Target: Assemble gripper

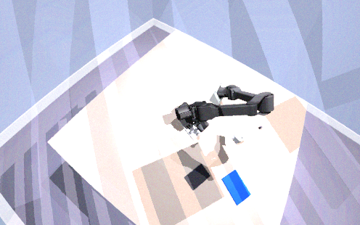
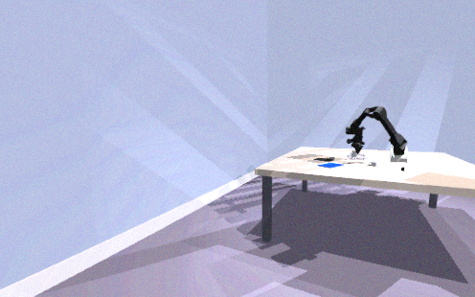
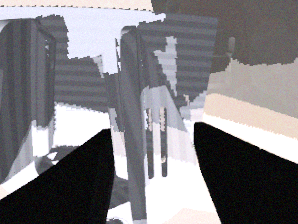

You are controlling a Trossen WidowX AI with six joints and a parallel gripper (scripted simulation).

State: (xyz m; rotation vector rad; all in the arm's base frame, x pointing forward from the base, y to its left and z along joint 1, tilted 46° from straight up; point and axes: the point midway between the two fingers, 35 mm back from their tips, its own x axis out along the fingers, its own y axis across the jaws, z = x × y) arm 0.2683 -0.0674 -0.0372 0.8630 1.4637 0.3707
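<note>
One black gripper point(image 1: 196, 131) point(image 2: 357, 152) point(image 3: 153, 135)'s clamped on some pale slotted part point(image 1: 193, 133) point(image 3: 172, 137), lol, blue rectangle point(image 1: 236, 187) point(image 2: 330, 165) lying nearer.

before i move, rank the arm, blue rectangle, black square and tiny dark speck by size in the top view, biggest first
1. arm
2. blue rectangle
3. black square
4. tiny dark speck

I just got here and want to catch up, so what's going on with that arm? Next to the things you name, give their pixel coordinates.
A black six-joint robot arm point(image 1: 237, 109) point(image 2: 390, 128) is reaching down over the pale table point(image 1: 152, 91) point(image 2: 335, 177), its jaws closed on a grey-white part with two narrow slots point(image 3: 170, 135). A flat blue rectangular piece point(image 1: 236, 187) point(image 2: 330, 165) lies apart. I can't tell whether anything is seated.
</note>
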